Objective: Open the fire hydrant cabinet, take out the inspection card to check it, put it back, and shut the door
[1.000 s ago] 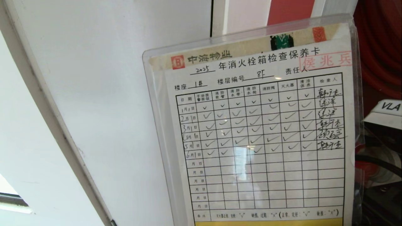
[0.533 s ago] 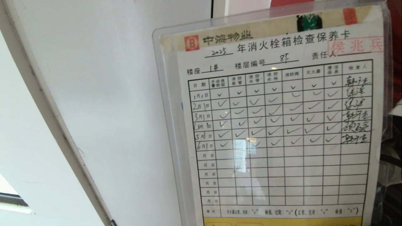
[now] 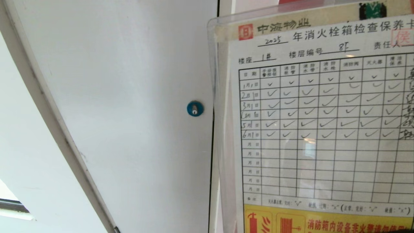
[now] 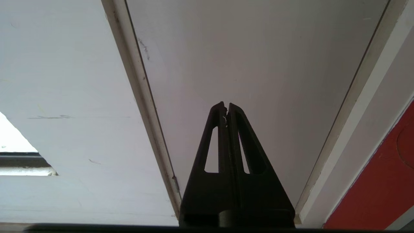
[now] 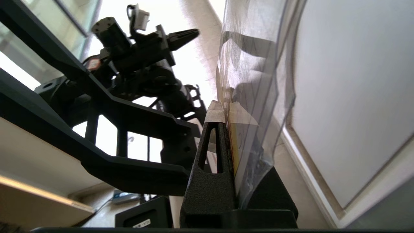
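Observation:
The inspection card (image 3: pixel 323 129), a white sheet with a ruled table of ticks in a clear plastic sleeve, fills the right half of the head view and runs off its right edge. In the right wrist view the inspection card (image 5: pixel 255 84) stands edge-on, and my right gripper (image 5: pixel 226 111) is shut on its lower edge with taped fingertips. My left gripper (image 4: pixel 226 105) is shut on nothing, parked and pointing at a white panel. The fire hydrant cabinet and the door are hidden behind the card or out of view.
A plain white panel (image 3: pixel 113 97) with a round blue lock (image 3: pixel 195 108) stands left of the card. A red surface (image 4: pixel 381 181) borders that panel in the left wrist view. The robot's dark left arm (image 5: pixel 139 64) shows beside the card in the right wrist view.
The card has moved right and a little up in the head view, uncovering the blue lock. The background has stayed put.

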Robot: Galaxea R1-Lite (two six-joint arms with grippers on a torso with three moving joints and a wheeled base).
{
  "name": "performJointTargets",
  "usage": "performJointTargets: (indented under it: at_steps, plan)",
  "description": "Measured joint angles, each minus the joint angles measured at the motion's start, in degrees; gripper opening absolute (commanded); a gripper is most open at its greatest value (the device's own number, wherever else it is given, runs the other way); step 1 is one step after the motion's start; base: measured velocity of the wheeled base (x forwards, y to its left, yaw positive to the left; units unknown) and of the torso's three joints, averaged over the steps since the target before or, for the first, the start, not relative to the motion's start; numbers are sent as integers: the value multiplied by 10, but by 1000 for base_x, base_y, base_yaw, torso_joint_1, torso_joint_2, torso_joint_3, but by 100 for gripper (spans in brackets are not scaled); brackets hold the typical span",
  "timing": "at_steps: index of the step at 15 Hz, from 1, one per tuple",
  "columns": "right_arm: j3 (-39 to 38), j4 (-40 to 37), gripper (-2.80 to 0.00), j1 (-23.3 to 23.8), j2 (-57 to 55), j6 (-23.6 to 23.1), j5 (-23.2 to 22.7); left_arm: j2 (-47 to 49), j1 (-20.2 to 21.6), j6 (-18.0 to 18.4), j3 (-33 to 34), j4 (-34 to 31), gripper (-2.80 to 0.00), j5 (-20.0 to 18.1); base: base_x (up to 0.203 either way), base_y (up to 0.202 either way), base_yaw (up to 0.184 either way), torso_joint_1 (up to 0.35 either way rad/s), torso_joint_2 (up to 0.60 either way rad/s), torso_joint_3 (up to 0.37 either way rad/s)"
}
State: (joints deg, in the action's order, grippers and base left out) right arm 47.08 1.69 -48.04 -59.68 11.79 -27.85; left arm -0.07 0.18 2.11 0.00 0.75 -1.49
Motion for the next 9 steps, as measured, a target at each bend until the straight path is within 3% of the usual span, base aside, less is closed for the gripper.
performJointTargets:
  at_steps: [4,9]
  plan:
    - [5,-64,-280,0,42,0,65,0,0,0,0,0,-280,0,0,0,0,0,0,0]
    - [39,-170,-280,1,106,-2,180,0,0,0,0,0,-280,0,0,0,0,0,0,0]
